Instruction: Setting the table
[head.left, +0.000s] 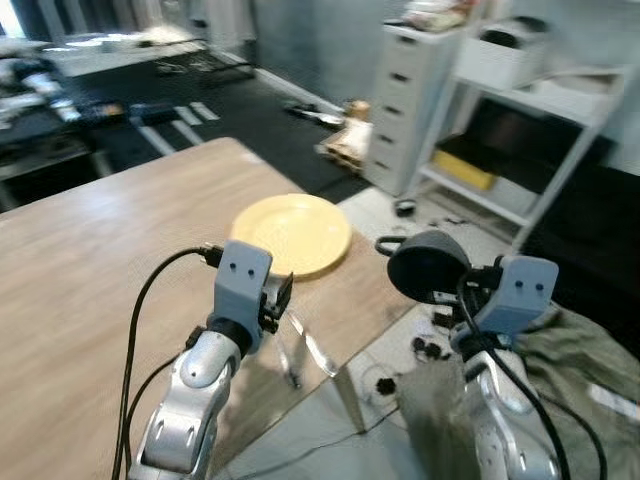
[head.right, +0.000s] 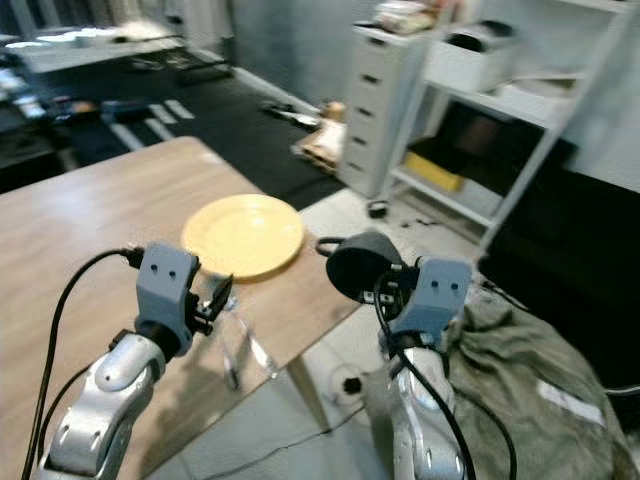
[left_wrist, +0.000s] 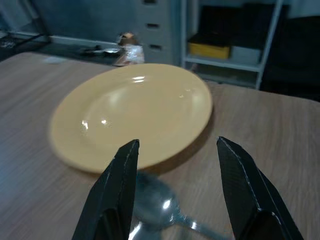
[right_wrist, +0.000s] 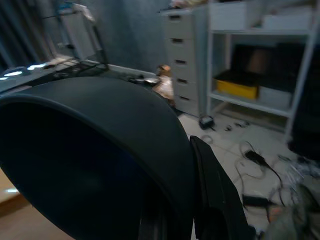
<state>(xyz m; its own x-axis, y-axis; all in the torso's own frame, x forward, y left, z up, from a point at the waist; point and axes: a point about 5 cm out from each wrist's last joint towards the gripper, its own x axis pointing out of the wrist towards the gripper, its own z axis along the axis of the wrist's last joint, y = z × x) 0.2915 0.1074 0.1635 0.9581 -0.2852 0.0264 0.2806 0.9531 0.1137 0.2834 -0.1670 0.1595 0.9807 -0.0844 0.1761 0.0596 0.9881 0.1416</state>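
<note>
While the right gripper clamps the dark bowl off the table corner, the left gripper stands open over a spoon near the yellow plate. Gripped only by its rim, the bowl could slip and fall.

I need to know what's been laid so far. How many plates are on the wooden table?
1: a yellow plate near the table's far right corner, just ahead of the left gripper. None stacked beneath it, as far as I can see.

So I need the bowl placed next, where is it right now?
The dark bowl is in the right gripper, held off the wooden table's right edge, right of the yellow plate.
</note>
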